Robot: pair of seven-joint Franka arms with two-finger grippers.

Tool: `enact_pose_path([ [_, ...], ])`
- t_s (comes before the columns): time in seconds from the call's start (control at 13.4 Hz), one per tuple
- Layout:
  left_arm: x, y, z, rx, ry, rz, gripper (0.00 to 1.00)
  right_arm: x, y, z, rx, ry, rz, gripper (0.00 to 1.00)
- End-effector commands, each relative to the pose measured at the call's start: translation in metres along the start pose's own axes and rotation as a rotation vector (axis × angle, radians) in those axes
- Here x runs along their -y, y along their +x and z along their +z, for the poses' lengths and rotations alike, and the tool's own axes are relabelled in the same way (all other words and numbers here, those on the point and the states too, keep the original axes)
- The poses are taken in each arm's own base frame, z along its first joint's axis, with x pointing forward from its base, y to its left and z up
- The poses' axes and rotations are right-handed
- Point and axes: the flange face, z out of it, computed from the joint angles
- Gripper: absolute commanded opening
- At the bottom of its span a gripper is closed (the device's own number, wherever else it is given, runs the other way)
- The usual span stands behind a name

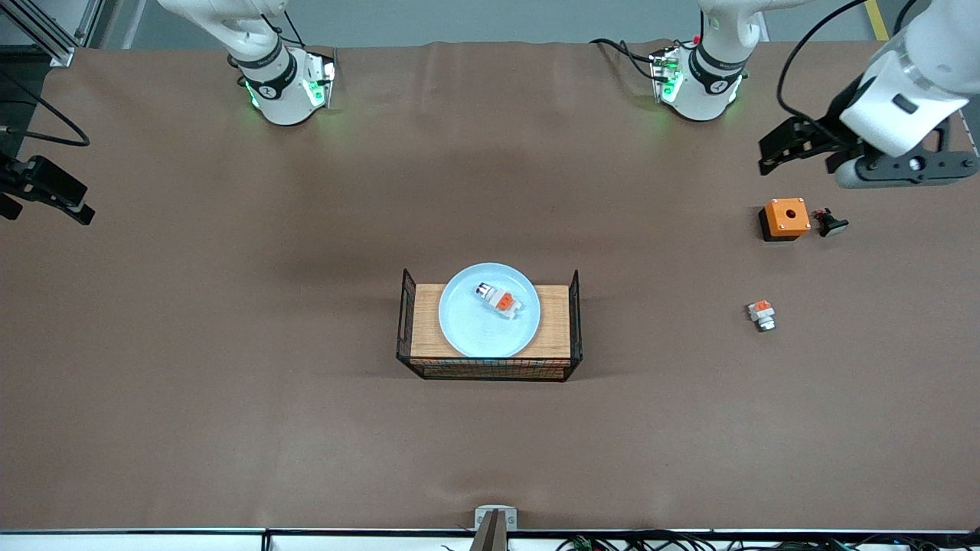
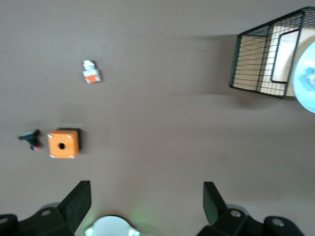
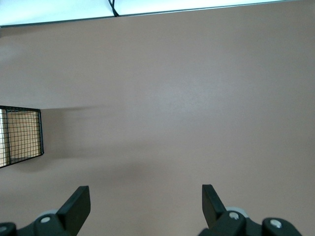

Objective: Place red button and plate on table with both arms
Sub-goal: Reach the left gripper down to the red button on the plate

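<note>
The pale blue plate lies on the wooden top of the wire rack at the table's middle. The red button lies on the plate, dark tip toward the right arm's end. My left gripper hangs open and empty over the table near the left arm's end, above the orange box; its wrist view shows the plate's edge on the rack. My right gripper is open and empty over the right arm's end of the table; its wrist view shows bare table and the rack's corner.
An orange box with a hole and a small black part lie beside each other near the left arm's end. A short white-orange block lies nearer the front camera than the box.
</note>
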Motion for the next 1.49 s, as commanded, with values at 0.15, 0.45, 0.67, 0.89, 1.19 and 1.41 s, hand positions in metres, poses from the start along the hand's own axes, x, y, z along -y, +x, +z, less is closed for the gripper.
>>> enact_pose_path([
  [0.15, -0.072, 0.016, 0.032, 0.003, -0.075, -0.18, 1.0, 0.014, 0.003, -0.002, -0.002, -0.001, -0.032, 1.0],
  [0.45, -0.157, 0.022, 0.046, 0.017, -0.163, -0.339, 1.0, 0.045, -0.004, 0.006, 0.037, 0.001, -0.084, 1.0],
  [0.67, -0.231, 0.019, 0.079, -0.055, -0.227, -0.487, 1.0, 0.071, -0.013, 0.003, 0.055, 0.001, -0.122, 1.0],
  [0.89, -0.288, 0.029, 0.124, -0.097, -0.241, -0.612, 0.99, 0.099, -0.019, -0.001, 0.049, 0.005, -0.09, 1.0],
  [1.19, -0.33, 0.055, 0.19, -0.18, -0.204, -0.613, 0.97, 0.136, -0.035, 0.005, 0.095, -0.016, 0.043, 1.0],
  [1.41, -0.35, 0.059, 0.249, -0.281, -0.131, -0.586, 0.95, 0.191, -0.056, 0.014, 0.117, -0.025, 0.192, 1.0],
])
